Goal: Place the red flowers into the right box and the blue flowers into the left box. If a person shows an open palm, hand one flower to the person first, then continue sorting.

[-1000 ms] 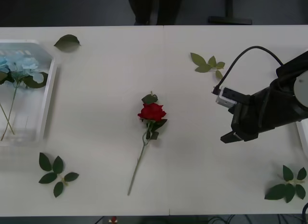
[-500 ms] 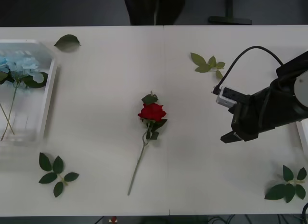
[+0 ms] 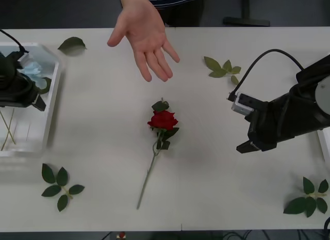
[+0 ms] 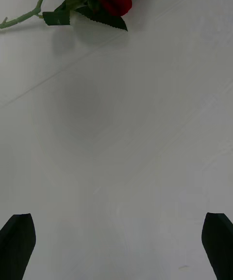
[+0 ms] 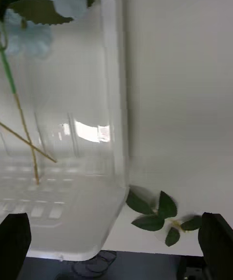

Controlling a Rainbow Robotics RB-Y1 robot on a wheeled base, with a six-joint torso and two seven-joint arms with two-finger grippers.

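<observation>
Hiding blue flowers (image 3: pixel 32 70): left tool (image 3: pixel 20 98), fingers spread; right tool (image 3: pixel 246 146) spread too.

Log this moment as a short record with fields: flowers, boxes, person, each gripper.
red flower: one rose lying on the table near its middle, stem toward the robot
blue flowers: lying in the left box
right box: edge at the table's right side
person: open hand, palm up, over the far side of the table beyond the rose
left gripper: open, empty, above the left box
right gripper: open, empty, to the right of the rose
loose leaf sprigs: scattered on the table
</observation>
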